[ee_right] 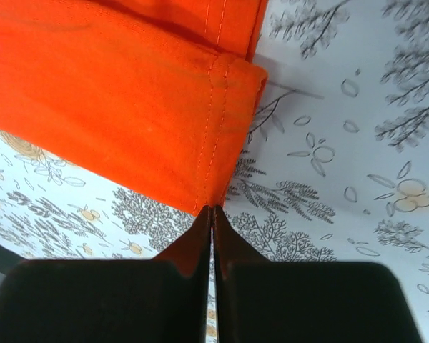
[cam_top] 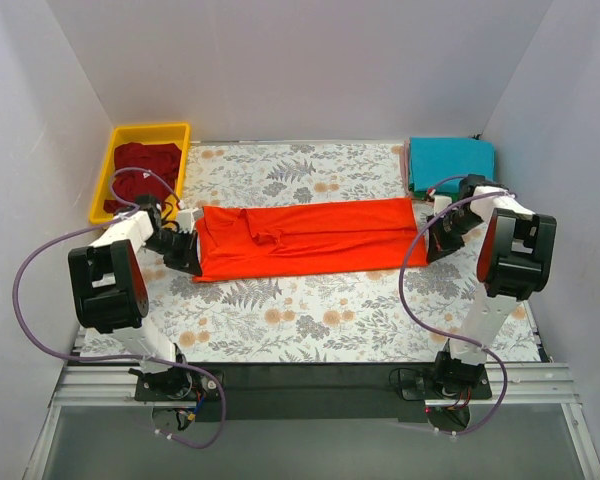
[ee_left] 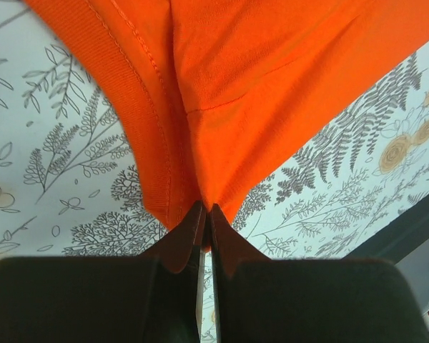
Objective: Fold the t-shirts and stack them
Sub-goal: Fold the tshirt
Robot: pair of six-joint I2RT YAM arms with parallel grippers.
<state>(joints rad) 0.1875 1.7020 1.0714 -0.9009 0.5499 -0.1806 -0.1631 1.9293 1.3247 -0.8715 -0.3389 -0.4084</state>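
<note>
Across tabletop (cam_top: 310,320) centre: orange-red t-shirt (cam_top: 310,238), spread flat; left pincer (ee_left: 206,209) clamped on its 9 o'clock end, right pincer (ee_right: 212,209) clamped on its 3 o'clock end; teal t-shirt (cam_top: 452,162) at 2 o'clock

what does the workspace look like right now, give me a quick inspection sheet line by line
surface: floral table cloth, lying flat
job's things: orange-red t-shirt folded lengthwise and stretched across the middle; teal t-shirt folded at the far right; maroon t-shirt bunched in the yellow bin at the far left; no green one seen
clutter: nothing seen
grippers: left pincer shut on the orange-red shirt's left end; right pincer shut on its right end
cables: left purple cable loops outside the arm; right purple cable loops over the cloth
surroundings: white walls on three sides
</note>
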